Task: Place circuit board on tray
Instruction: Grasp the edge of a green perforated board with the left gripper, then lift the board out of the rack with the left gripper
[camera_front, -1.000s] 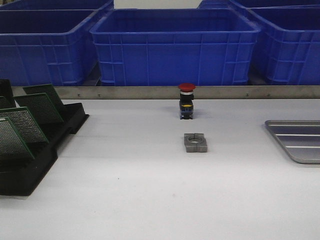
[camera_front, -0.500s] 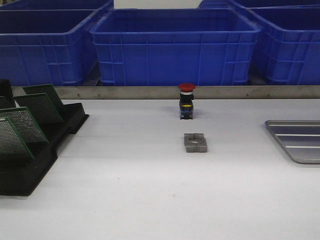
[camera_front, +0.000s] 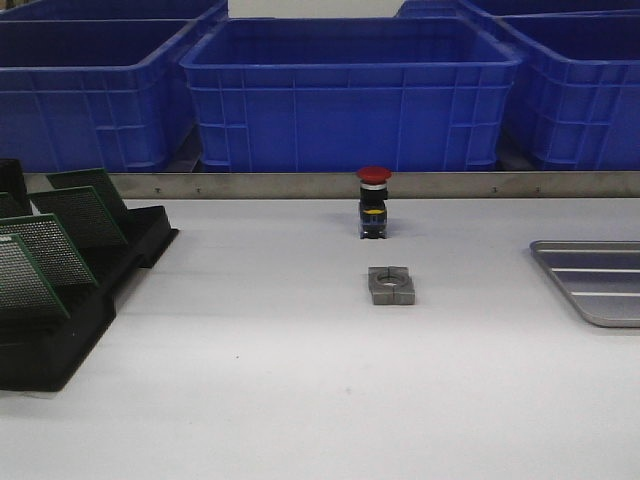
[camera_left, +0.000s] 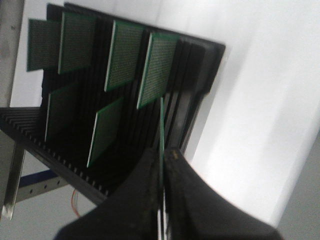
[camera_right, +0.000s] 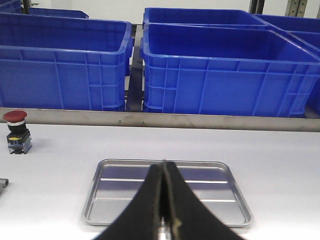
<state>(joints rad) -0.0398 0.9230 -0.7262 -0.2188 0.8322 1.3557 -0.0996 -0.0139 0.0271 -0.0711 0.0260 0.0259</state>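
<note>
In the left wrist view, my left gripper (camera_left: 163, 152) is shut on a thin green circuit board (camera_left: 161, 125), seen edge-on. It is held up above the black slotted rack (camera_left: 200, 65). Several more green boards (camera_left: 156, 67) lean in the rack's slots. The same rack (camera_front: 120, 255) sits at the table's left in the front view, where neither gripper shows. The silver tray (camera_right: 210, 192) lies on the table with nothing in it, and my right gripper (camera_right: 163, 167) hangs shut and holding nothing in front of it. The tray (camera_front: 600, 285) is at the right edge of the front view.
A red-capped push button (camera_front: 373, 203) stands mid-table, with a grey metal block (camera_front: 391, 285) just in front of it. Big blue bins (camera_front: 350, 95) line the back behind a metal rail (camera_front: 300, 184).
</note>
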